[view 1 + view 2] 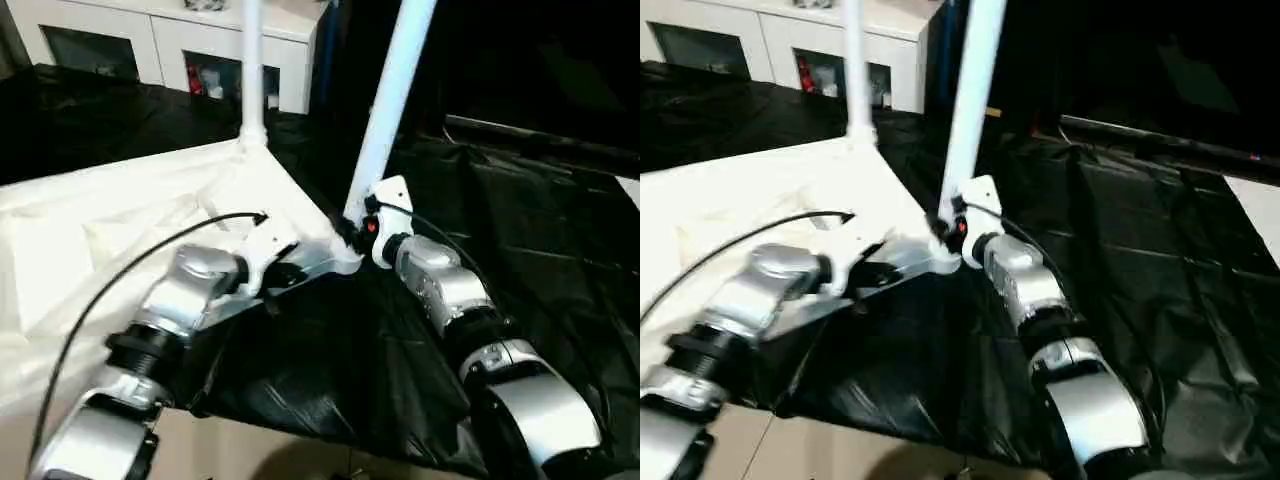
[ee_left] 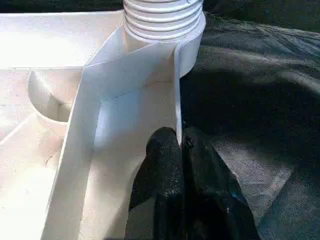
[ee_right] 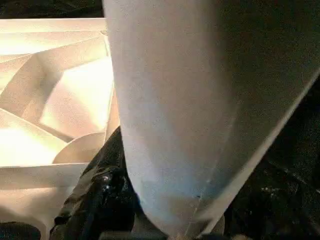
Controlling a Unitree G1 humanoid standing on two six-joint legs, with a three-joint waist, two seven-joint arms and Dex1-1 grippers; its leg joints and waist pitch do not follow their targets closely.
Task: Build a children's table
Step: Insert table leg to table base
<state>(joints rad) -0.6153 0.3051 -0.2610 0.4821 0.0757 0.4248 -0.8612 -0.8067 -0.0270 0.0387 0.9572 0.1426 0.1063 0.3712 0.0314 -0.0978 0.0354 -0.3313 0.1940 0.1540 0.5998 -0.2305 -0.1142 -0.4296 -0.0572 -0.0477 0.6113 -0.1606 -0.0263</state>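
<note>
The white tabletop (image 1: 120, 210) lies underside up on a black sheet. One white leg (image 1: 252, 60) stands upright in its far corner socket. A second leg (image 1: 392, 90) leans over the near corner, and my right gripper (image 1: 356, 228) is shut on its lower end; in the right wrist view the leg (image 3: 175, 110) rises beside one black finger (image 3: 100, 195). My left gripper (image 1: 285, 272) is shut on the tabletop's rim (image 2: 176, 100) just short of that corner, its fingers (image 2: 165, 170) pinching the thin wall. A ribbed leg end (image 2: 162, 17) sits at the corner socket.
The black sheet (image 1: 520, 220) covers the surface to the right and front. A white cabinet with glass doors (image 1: 180, 40) stands behind. Beige floor (image 1: 240, 450) shows below the sheet's front edge. A black cable (image 1: 130, 260) loops over my left forearm.
</note>
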